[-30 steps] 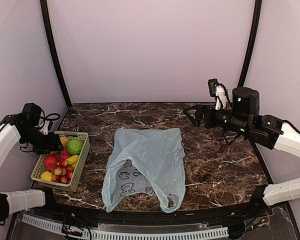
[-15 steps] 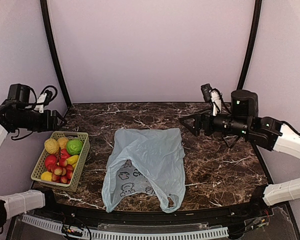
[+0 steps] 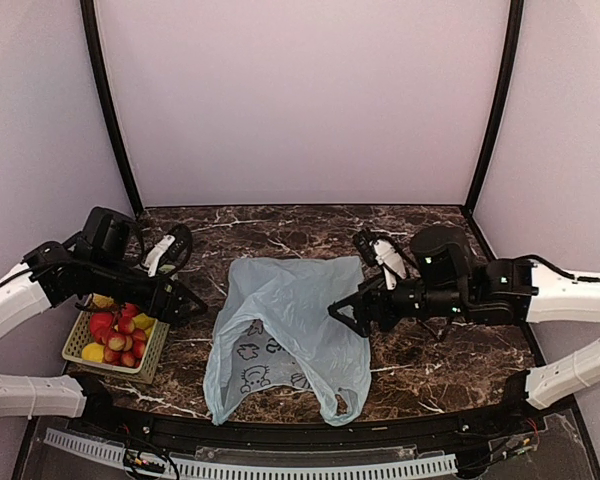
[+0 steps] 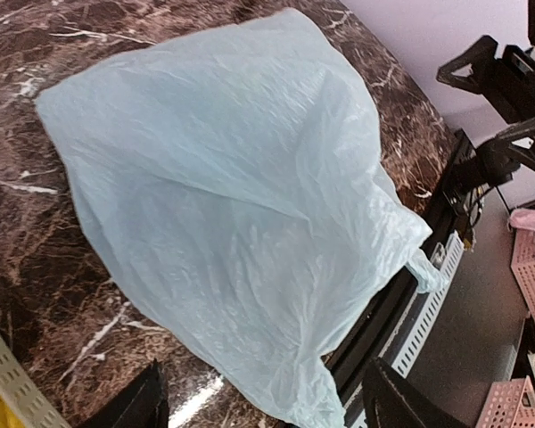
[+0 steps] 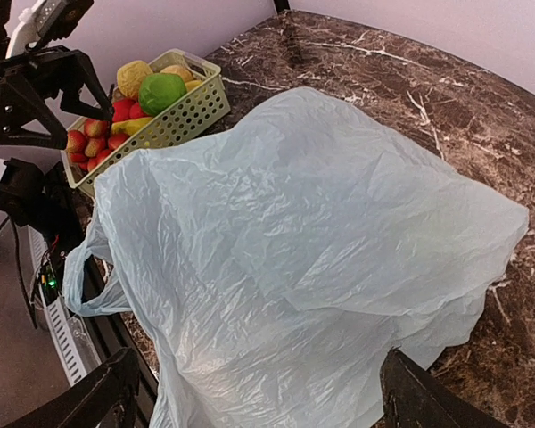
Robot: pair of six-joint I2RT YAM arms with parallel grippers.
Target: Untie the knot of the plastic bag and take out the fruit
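The plastic bag lies flat and limp on the marble table, handle loops toward the near edge; one loop hangs open. The knot shows in no view. The fruit sits in a green basket at the left: a round green one and small red ones. My left gripper is open just left of the bag, with the bag's near end between its spread fingers in the left wrist view. My right gripper hovers open over the bag's right side, over plastic in the right wrist view.
The basket also holds yellow pieces and a tan round fruit. My left arm crosses over the basket's far end. Dark frame posts rise at the back corners. A slotted white rail runs along the near edge.
Both arms have swung in toward the bag: the left from the far left by the basket, the right from the back right. The bag has not moved.
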